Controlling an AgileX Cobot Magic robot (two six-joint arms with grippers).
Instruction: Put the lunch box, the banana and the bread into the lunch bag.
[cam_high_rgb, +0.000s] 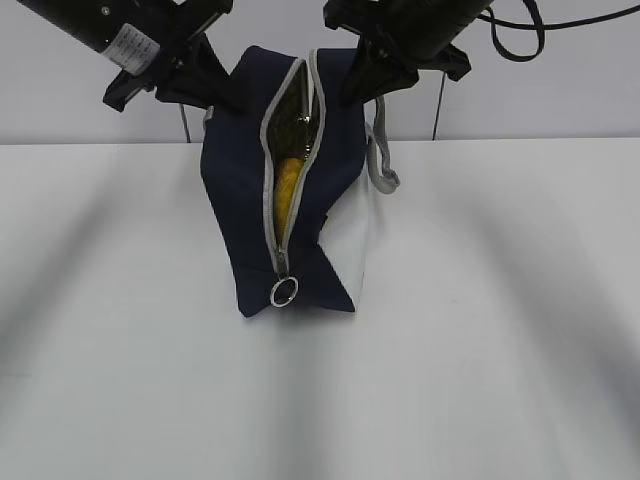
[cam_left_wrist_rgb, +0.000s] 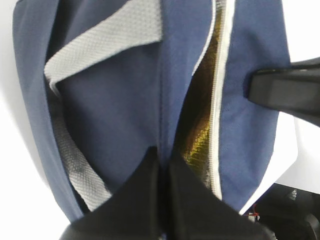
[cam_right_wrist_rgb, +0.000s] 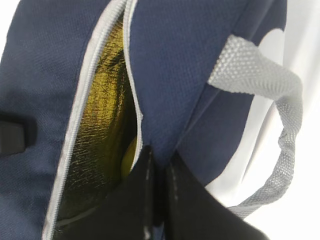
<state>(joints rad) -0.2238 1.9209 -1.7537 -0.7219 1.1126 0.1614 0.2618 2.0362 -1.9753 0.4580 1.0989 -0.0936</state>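
The navy lunch bag (cam_high_rgb: 240, 200) stands mid-table with its grey zipper open along the top. Inside, against the gold lining (cam_right_wrist_rgb: 102, 125), a strip of the yellow banana (cam_high_rgb: 288, 185) shows, and a sliver of banana (cam_right_wrist_rgb: 129, 155) appears in the right wrist view. The lunch box and the bread are hidden. My left gripper (cam_high_rgb: 222, 98) is shut on a fold of the bag's navy fabric (cam_left_wrist_rgb: 164, 156) left of the zipper. My right gripper (cam_high_rgb: 358, 92) is shut on the fabric edge (cam_right_wrist_rgb: 159, 159) right of the zipper. Both hold the top end of the bag up.
The metal ring pull (cam_high_rgb: 284, 291) hangs at the bag's near end. Grey webbing handles (cam_right_wrist_rgb: 282, 115) (cam_left_wrist_rgb: 107, 42) droop off both sides. A white side panel (cam_high_rgb: 355, 235) faces right. The white table (cam_high_rgb: 500, 330) spreads all around the bag.
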